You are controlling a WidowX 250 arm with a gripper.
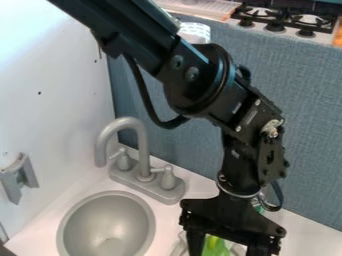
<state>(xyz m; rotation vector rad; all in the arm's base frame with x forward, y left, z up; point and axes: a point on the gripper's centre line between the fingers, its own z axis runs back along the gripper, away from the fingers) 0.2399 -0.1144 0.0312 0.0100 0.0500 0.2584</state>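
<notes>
camera view is showing my claw [226,247] hanging with jaws wide apart; whether i'm gripping anything lower, i cannot tell. the green thing [215,246] is showing between them, near the sink [105,219]; by closing off-centre, i'm risking nudging it away.

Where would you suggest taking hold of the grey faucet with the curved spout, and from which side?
I would grip the top of the curved spout, coming from above with the tool straddling the tube. It is slender there and arches above the grey lever handles, which stand beside its upright part and would likely crowd a lower grip.
</notes>
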